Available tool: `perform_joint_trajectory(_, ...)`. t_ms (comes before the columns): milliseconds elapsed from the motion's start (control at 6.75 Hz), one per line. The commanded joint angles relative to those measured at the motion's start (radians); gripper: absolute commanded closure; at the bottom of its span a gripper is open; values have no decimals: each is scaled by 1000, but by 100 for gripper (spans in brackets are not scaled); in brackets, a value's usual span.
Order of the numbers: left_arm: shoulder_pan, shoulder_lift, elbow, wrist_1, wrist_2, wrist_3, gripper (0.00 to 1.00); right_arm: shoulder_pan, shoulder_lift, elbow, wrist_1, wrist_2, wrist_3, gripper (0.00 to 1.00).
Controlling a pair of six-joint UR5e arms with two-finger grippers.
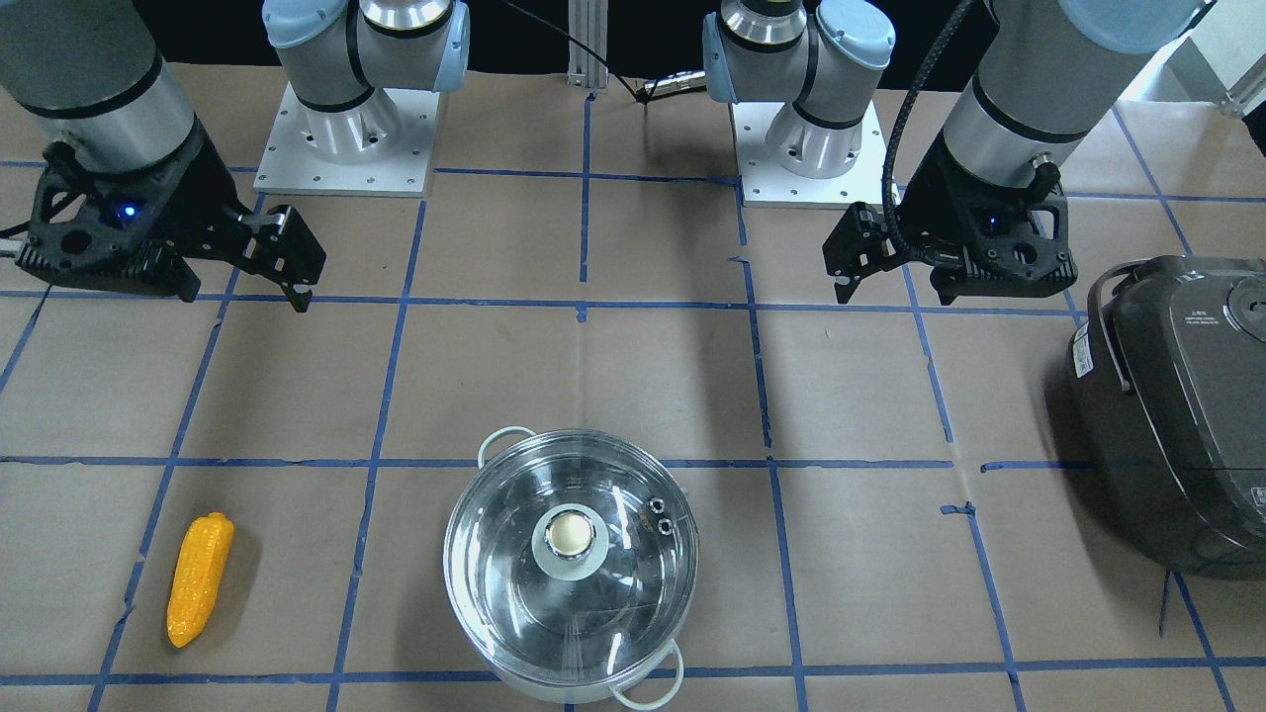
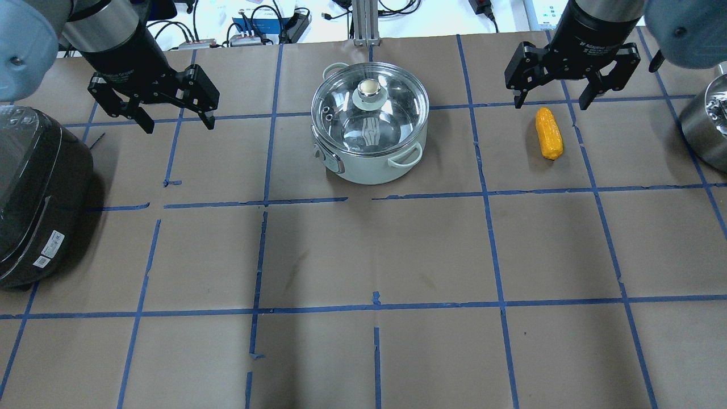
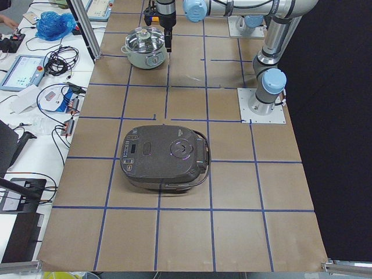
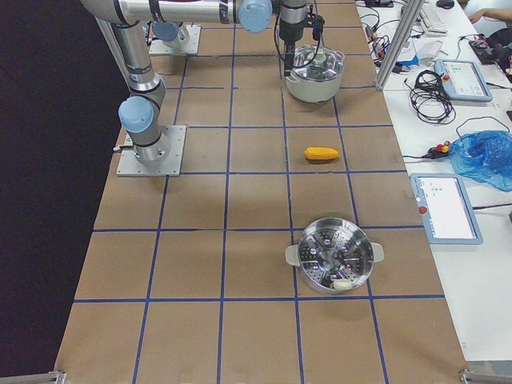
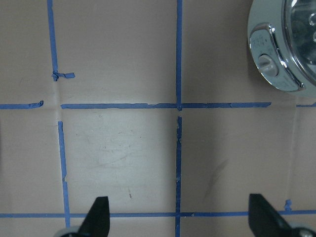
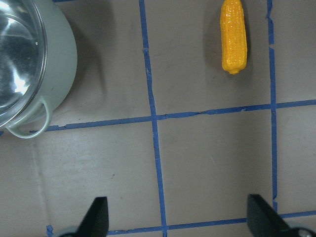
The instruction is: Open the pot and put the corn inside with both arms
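A pale green pot (image 2: 369, 153) with a glass lid (image 2: 372, 122) and a cream-coloured knob (image 2: 368, 88) stands shut at the far middle of the table; it also shows in the front view (image 1: 571, 564). A yellow corn cob (image 2: 548, 134) lies on the paper to its right, also in the right wrist view (image 6: 233, 35). My left gripper (image 2: 177, 124) hovers open and empty left of the pot. My right gripper (image 2: 551, 105) hovers open and empty just beyond the corn. The pot's edge shows in both wrist views (image 5: 286, 44) (image 6: 34, 64).
A black rice cooker (image 2: 34, 193) sits at the table's left end. A steel steamer pot (image 4: 336, 256) stands at the right end, its rim at the overhead view's edge (image 2: 704, 125). The arm bases (image 1: 341, 129) are bolted near the robot's side.
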Motion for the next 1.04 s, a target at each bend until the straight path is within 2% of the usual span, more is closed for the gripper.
perform_joint_trajectory(0, -99, -123, 154, 10, 3, -21, 0, -18, 170, -60, -19, -2, -35, 0)
perform_joint_trajectory(296, -248, -385, 399, 12, 8, -178, 0, -79, 321, -48, -257, 4, -121, 3)
perform_joint_trajectory(444, -315, -481, 498, 16, 7, -225, 0, -131, 411, -57, -311, 7, -176, 3)
perform_joint_trajectory(593, -348, -539, 552, 37, 1, -271, 0, -141, 477, -48, -398, 7, -182, 8)
perform_joint_trajectory(889, -371, -605, 555, 131, 0, -309, 0, -199, 534, -43, -463, 10, -283, 11)
